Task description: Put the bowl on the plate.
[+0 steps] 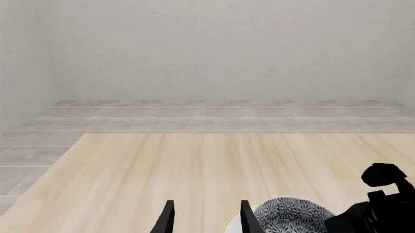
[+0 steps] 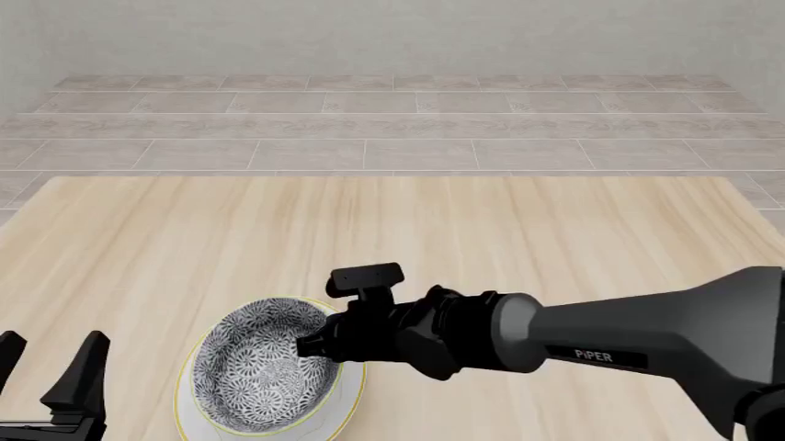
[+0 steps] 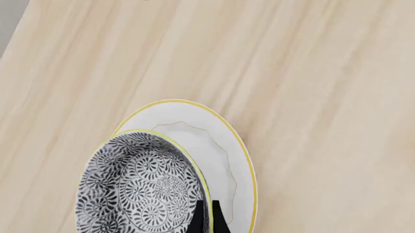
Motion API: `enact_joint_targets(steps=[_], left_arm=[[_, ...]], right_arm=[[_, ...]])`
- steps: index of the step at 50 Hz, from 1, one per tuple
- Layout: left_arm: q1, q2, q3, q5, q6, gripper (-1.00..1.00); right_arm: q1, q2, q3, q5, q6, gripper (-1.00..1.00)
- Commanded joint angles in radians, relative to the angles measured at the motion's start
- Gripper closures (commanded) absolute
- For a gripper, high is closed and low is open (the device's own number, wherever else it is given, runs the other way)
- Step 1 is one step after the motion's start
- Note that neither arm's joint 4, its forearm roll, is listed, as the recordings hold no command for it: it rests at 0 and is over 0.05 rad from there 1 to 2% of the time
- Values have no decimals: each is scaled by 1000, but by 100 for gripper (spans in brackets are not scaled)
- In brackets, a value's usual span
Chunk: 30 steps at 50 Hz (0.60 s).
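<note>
The right gripper (image 3: 206,217) is pinched on the bowl's (image 2: 267,366) rim, and the bowl sits over the plate (image 3: 227,145) but off to one side. Let go like that and it may tip or slide off; the left gripper (image 2: 50,377) hangs spread and empty nearby

The bowl (image 2: 267,367) covers most of the plate (image 2: 352,390); the right wrist view's lower edge crops both

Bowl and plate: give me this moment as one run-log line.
bowl: over plate, rim pinched | right gripper: shut on bowl rim | left gripper: open, apart | release: not yet
</note>
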Motion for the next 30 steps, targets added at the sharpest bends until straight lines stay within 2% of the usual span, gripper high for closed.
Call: enact_joint_targets(steps=[1, 2, 22, 30], left_arm=[[0, 0, 0, 0, 0, -100], [0, 0, 0, 0, 0, -100], [0, 0, 0, 0, 0, -100], [0, 0, 0, 0, 0, -100]], right_arm=[[-1, 12, 7, -12, 10, 100], [4, 12, 6, -13, 8, -100], [-7, -2, 3, 1, -12, -100], [-26, -41, 3, 17, -37, -100]])
